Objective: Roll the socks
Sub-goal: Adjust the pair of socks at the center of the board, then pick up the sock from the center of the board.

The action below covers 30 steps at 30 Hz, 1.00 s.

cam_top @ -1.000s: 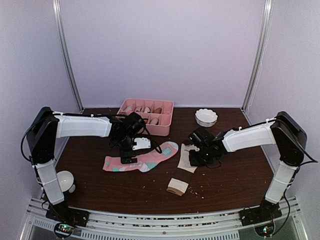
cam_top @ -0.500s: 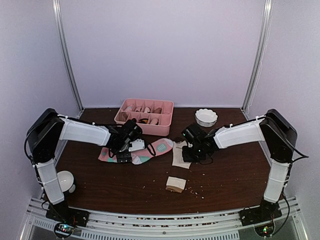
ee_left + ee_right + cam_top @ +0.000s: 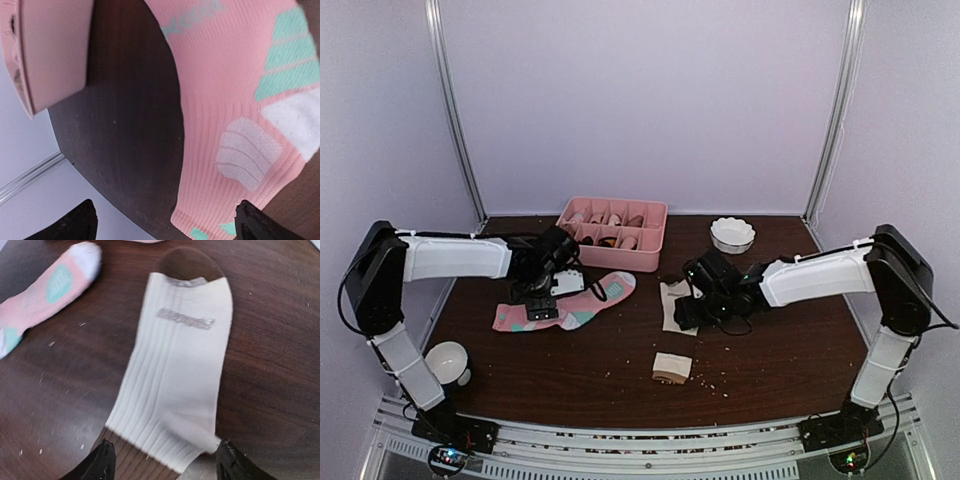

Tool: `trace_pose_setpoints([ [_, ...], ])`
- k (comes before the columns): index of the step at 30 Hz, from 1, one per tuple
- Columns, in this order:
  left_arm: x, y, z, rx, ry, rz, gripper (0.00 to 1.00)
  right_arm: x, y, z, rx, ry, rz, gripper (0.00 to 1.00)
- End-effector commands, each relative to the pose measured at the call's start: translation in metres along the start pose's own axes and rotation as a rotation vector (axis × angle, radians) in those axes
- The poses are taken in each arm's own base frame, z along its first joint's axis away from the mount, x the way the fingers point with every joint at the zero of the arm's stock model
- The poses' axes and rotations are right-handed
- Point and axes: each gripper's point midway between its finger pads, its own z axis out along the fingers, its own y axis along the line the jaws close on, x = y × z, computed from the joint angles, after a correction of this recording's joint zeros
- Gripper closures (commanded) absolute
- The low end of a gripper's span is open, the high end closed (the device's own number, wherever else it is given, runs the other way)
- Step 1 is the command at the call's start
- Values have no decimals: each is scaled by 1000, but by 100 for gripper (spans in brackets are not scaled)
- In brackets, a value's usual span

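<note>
**Both socks flat on table; both grippers released**

Found pink sock point(image 3: 570, 303) flat, left of centre in the overhead view, just below pink tray point(image 3: 638, 262). Left gripper point(image 3: 167, 225) spread wide over its ribbed end edge. Cream sock point(image 3: 175, 375) flat, just right of centre; right gripper point(image 3: 165, 462) likewise unclenched, straddling its brown-banded middle. Table point(image 3: 780, 350) showing between the socks. Cream sock's cuff end lower centre, joined to it by the brown band.

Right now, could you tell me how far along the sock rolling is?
Done: nothing is rolled; the pink sock and the cream sock both lie flat on the table. In hand: the left gripper is open over the pink sock's ribbed end, and the right gripper is open astride the cream sock's brown-banded middle. Left: rolling both socks.
</note>
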Motion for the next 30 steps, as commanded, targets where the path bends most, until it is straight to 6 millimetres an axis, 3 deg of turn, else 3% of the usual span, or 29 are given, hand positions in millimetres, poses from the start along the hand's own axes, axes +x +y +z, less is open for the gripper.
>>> trace_pose_setpoints([
  [1, -35, 11, -59, 86, -213, -58, 2, 0, 22, -46, -83, -167, -149, 27],
  [5, -71, -12, -102, 256, -468, -54, 2, 32, 38, -84, -171, -316, -349, 22],
  [10, -92, -33, -117, 394, -553, -70, 2, 76, 45, -113, -290, -421, -516, 23],
  [18, -94, -70, -106, 557, -543, -50, 2, 126, 57, -90, -233, -309, -785, 44],
  [30, -85, -105, -101, 648, -579, -9, 2, 131, 75, -61, -171, -283, -900, 68],
])
